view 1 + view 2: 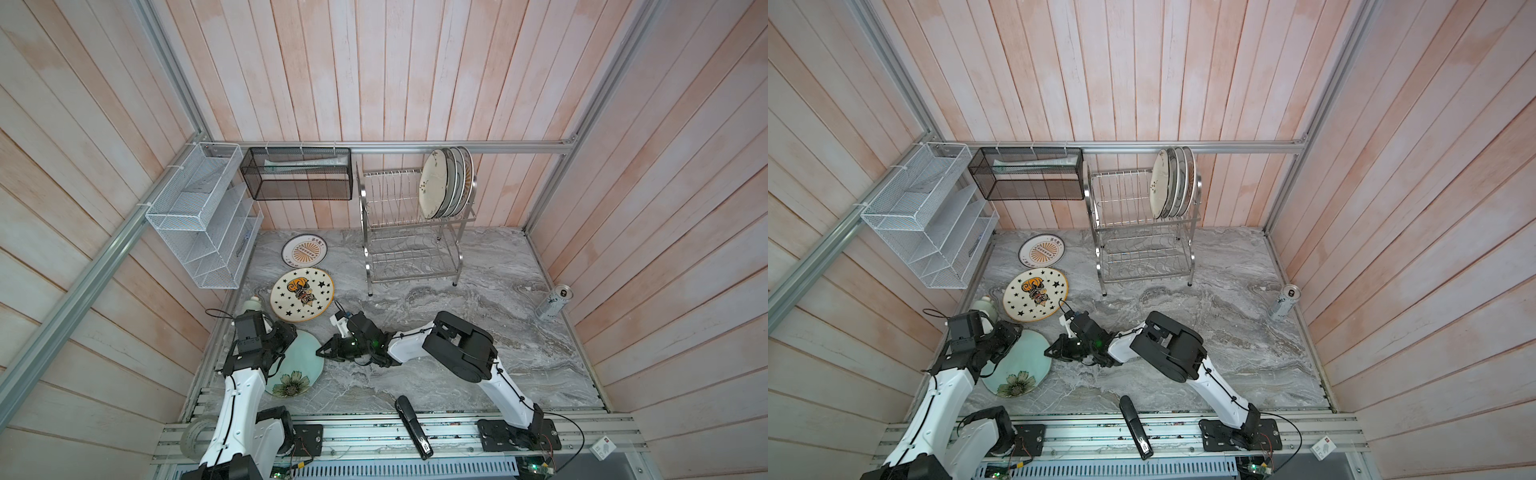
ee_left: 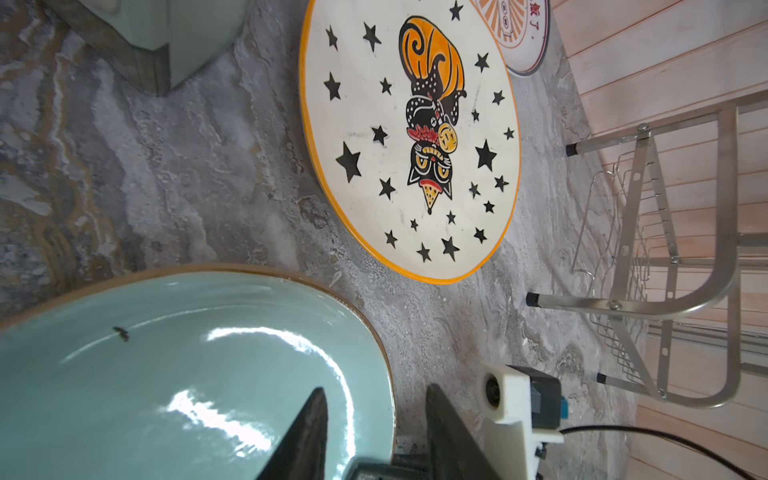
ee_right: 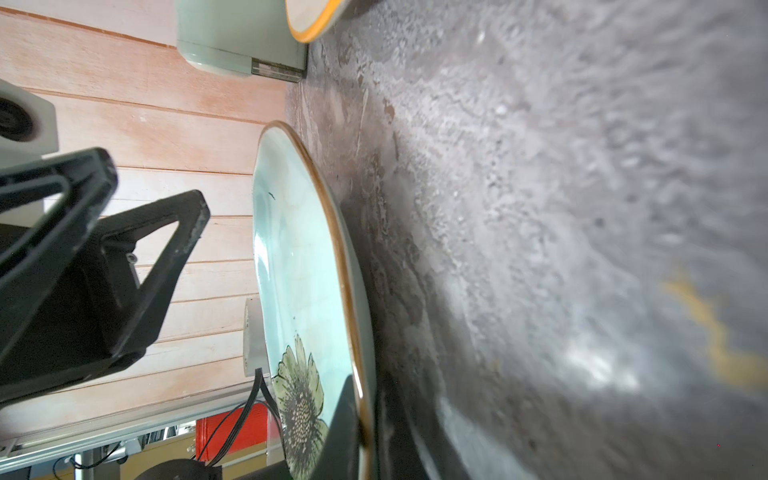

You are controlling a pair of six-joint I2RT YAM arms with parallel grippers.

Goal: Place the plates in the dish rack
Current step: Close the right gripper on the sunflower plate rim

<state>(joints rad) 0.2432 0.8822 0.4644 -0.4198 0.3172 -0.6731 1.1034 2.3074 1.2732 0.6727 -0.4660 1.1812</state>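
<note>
One glossy pale-green plate (image 1: 301,368), brown-rimmed and flower-painted, is sitting near the worktop's (image 1: 478,332) front-left corner. The right pincer (image 1: 321,352) is pinching its rim; the left pincer (image 2: 374,392) is hovering spread above.

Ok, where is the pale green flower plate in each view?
In a top view: green plate, lower left of centre.
In a top view: green plate, same spot.
Left wrist: green plate, lower left.
Right wrist: green plate edge-on, centre.
Shared landmark: star plate beside it.
</note>
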